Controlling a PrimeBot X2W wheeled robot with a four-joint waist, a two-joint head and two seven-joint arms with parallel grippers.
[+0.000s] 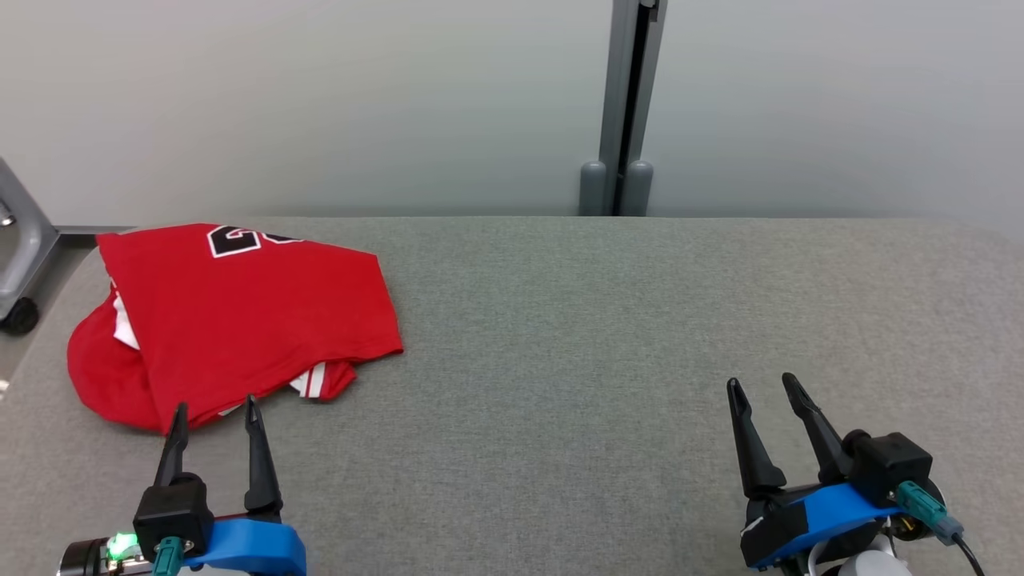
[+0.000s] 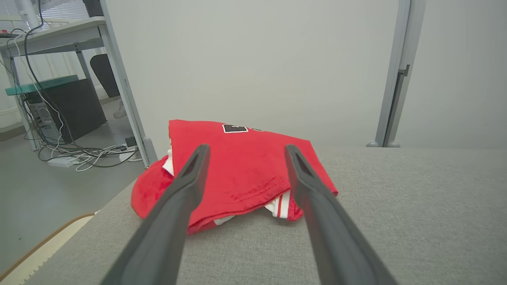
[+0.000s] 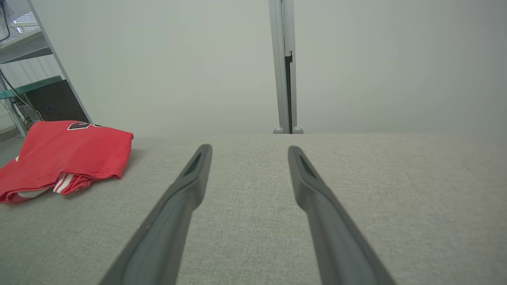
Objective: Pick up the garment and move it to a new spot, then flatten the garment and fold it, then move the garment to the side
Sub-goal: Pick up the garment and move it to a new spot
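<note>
A red garment point(image 1: 232, 312) with black-and-white lettering and white trim lies folded at the far left of the grey table point(image 1: 600, 336). My left gripper point(image 1: 216, 408) is open just in front of its near hem, fingertips close to the cloth, nothing between them. In the left wrist view the garment point(image 2: 237, 166) lies straight ahead beyond the open left gripper point(image 2: 244, 149). My right gripper point(image 1: 760, 386) stands open over bare table at the lower right, far from the garment. In the right wrist view the garment point(image 3: 67, 152) sits off to the left of the open right gripper point(image 3: 249, 148).
A pale wall with a grey upright post point(image 1: 628, 112) runs behind the table. Off the table's left edge are a grey frame with a caster point(image 1: 18, 316), a desk point(image 2: 55, 37), a dark computer case point(image 2: 67, 107) and loose cables point(image 2: 87, 156) on the floor.
</note>
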